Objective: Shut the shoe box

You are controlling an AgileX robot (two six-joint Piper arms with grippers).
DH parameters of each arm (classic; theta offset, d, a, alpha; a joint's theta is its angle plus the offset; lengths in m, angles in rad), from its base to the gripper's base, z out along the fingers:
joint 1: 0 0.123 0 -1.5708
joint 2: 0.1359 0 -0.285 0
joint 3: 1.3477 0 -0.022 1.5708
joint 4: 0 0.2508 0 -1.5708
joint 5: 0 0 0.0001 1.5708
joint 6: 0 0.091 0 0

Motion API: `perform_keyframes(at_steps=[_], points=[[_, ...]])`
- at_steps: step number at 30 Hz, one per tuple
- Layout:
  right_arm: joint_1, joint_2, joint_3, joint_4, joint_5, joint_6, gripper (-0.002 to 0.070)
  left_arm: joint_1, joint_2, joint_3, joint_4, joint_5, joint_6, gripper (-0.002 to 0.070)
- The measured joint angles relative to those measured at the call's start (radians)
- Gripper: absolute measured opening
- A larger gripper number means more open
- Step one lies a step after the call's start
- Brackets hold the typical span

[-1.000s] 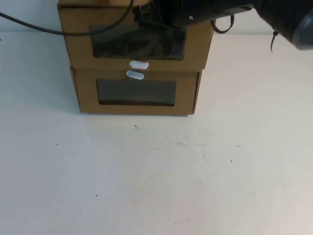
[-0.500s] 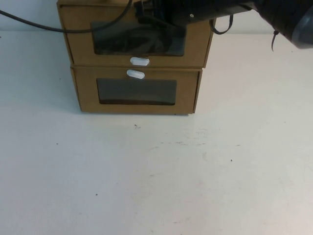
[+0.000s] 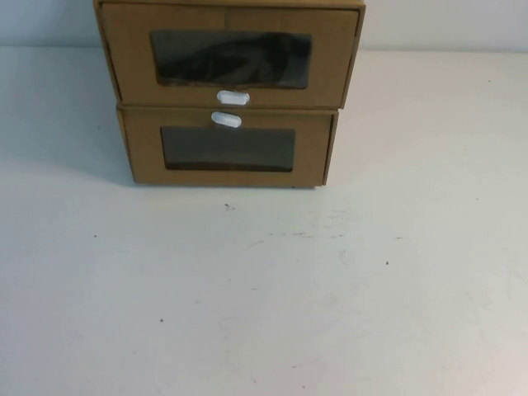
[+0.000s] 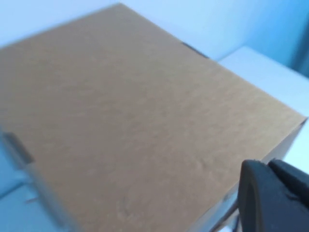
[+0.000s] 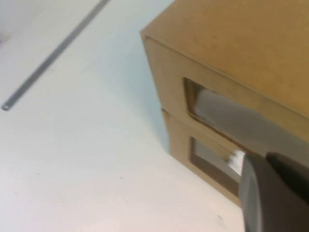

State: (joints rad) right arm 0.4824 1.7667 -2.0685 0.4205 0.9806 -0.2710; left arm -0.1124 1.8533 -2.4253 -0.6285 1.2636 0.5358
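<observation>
Perched at the far middle of the white table [image 3: 264, 289]: a brown corrugated cardboard shoe box [image 3: 124, 58], drawer-style, with a wide clear window [image 3: 231, 59] in its front panel and a small white oval pull tab [image 3: 233, 97] just below that window. Stacked directly on a similar brown cardboard box [image 3: 144, 153], whose own white tab sits above its window, so the two tabs nearly meet. Seemingly pushed home or close to it, front panel about level with its shell, though hard to confirm from the steep high view. Absent from the high view, both arms. Above the plain top face of the stack, the dark left gripper [image 4: 273, 195], only an edge of it visible; open or closed, impossible to tell. Off the front corner of the stack and looking across both windowed faces, the dark right gripper [image 5: 273, 193], likewise only partly seen and its state impossible to tell. For any last push: press flat and square on the cardboard beside the window, not on the film; keep the force level and straight back; avoid nudging the lower box or tipping the stack.
</observation>
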Motion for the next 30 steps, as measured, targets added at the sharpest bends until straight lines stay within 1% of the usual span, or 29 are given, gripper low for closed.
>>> perform_keyframes(at_steps=[3, 6, 12, 14, 17, 20, 22, 26, 30], points=[[0.000, -0.082, 0.035, -0.107, 0.038, 0.067, -0.0011, 0.004, -0.062, 0.000, 0.077, 0.004, -0.027, -0.0005], [0.000, -0.190, 0.131, -0.207, 0.054, 0.133, -0.0011, 0.016, -0.115, 0.000, 0.097, 0.006, -0.047, -0.0005], [0.000, -0.496, 0.460, -0.331, 0.006, 0.271, -0.0011, 0.025, -0.203, 0.000, 0.101, 0.013, -0.080, -0.0005], [0.000, -0.604, 0.577, -0.346, -0.015, 0.299, -0.0011, 0.025, -0.231, 0.002, 0.101, 0.013, -0.086, -0.0005], [0.000, -0.787, 0.774, -0.349, -0.042, 0.334, -0.0011, 0.025, -0.298, 0.071, 0.101, 0.013, -0.088, -0.0005], [0.000, -0.957, 0.941, -0.353, -0.061, 0.366, -0.0011, 0.025, -0.405, 0.225, 0.101, -0.009, -0.077, -0.0005], [0.000, -1.074, 1.039, -0.353, -0.063, 0.378, -0.0011, 0.025, -0.490, 0.375, 0.101, -0.067, -0.055, -0.0005], [0.000, -1.250, 1.160, -0.357, -0.041, 0.400, -0.0011, 0.025, -0.669, 0.690, 0.075, -0.231, 0.018, -0.0005], [0.000, -1.347, 1.225, -0.358, 0.009, 0.405, -0.0011, 0.025, -0.912, 1.007, -0.017, -0.385, 0.120, -0.0005]])
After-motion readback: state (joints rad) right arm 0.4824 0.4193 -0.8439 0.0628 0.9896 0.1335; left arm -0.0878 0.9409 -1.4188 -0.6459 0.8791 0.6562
